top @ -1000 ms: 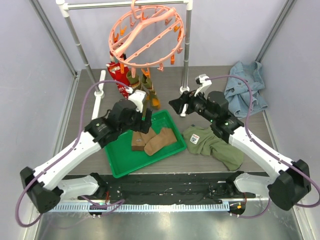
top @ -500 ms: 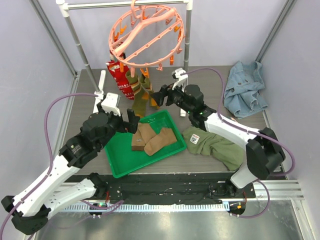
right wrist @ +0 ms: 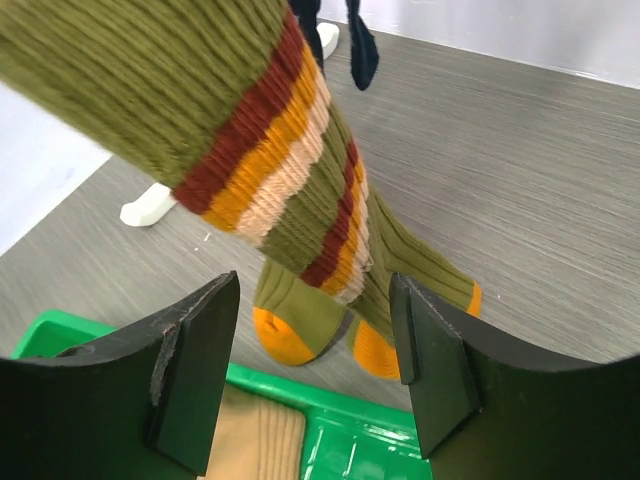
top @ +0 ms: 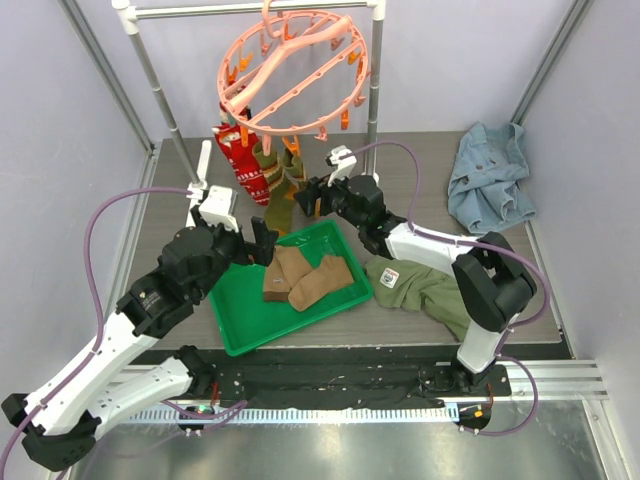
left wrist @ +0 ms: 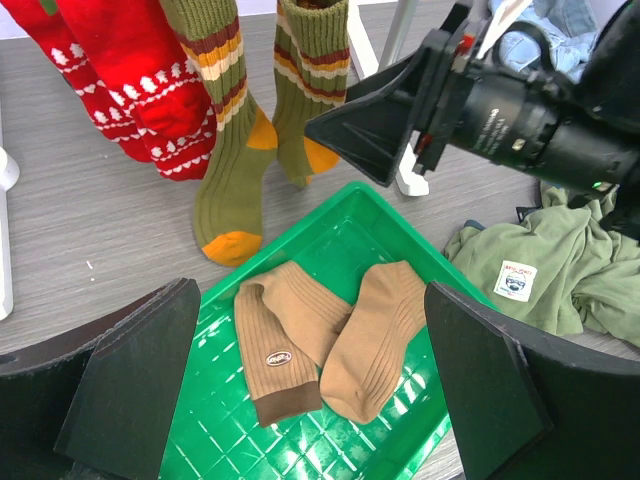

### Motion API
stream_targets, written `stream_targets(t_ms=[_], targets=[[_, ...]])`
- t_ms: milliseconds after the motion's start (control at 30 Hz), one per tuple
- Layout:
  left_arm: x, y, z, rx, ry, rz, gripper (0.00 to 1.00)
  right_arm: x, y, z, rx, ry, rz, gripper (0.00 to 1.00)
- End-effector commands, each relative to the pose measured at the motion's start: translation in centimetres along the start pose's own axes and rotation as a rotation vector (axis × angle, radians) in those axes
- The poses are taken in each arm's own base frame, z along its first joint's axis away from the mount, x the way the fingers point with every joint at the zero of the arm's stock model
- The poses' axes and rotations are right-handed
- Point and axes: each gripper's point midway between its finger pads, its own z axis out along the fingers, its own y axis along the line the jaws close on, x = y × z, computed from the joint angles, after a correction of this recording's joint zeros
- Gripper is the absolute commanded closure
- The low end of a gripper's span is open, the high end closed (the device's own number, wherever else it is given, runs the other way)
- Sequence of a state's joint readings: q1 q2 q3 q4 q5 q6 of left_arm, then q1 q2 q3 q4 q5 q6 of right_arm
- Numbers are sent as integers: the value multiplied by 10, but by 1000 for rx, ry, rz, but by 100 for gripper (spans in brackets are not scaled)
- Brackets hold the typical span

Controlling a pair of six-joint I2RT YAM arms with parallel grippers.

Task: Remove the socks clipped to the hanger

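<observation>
Grey wood-grain surface [top: 420, 170], pale lilac walls. The socks [top: 243, 170] hang from the pink clip hanger [top: 255, 90] at the back. Left pincer [left wrist: 310, 292] is released wide over the green tray [top: 240, 335]; right pincer [right wrist: 312, 285], jaws apart, has moved forward to the olive striped sock [right wrist: 300, 215].

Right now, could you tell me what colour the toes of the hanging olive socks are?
Orange, on the olive socks, clearest in the left wrist view.
</observation>
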State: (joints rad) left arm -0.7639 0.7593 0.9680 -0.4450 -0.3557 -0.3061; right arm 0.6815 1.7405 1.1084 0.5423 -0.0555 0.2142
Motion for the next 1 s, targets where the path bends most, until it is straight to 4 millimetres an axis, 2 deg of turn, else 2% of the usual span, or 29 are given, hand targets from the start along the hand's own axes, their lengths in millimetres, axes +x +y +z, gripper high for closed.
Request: stream_targets(t_ms=[0,67,100,133,167,233,267,333,367,400,567,767,833,867,967], targets=[[-15,-6,0,21,-51,-10,0,-18,-2,11,13,-92,-40,33],[-15,-5,1,19,-48,-6,0,-10,-4,14,20,-76,-44,38],[-15,-5,1,19,-49,-5,0,-8,-5,15,24,-71,-46,47],[-16,-5,0,18,-52,-7,0,-5,-7,14,32,-66,-43,52],[-16,-5,0,16,-51,-8,0,-5,-6,14,30,-66,-46,62],[-16,-4,0,15,-51,-8,0,-9,-6,12,31,-71,-40,75],[-16,-4,0,12,-52,-8,0,-12,-4,11,28,-73,-39,89],[-16,-4,0,10,-53,-8,0,-25,-1,7,26,-84,-34,99],[-17,-3,-1,11,-54,-9,0,-26,2,4,10,-76,-30,99],[-16,-4,0,10,-51,-7,0,-40,9,-1,-11,-97,-23,99],[-18,0,-1,-7,-60,-11,0,-52,30,-18,-89,-96,18,99],[-13,-3,5,-2,-51,-23,0,-76,65,-42,-219,-132,113,99],[-12,-2,9,-20,-37,-33,0,-75,76,-48,-254,-124,132,99],[-11,-1,10,-27,-33,-38,0,-82,82,-54,-273,-135,144,99],[-8,-11,15,2,-4,-57,0,-89,95,-63,-318,-146,172,99]])
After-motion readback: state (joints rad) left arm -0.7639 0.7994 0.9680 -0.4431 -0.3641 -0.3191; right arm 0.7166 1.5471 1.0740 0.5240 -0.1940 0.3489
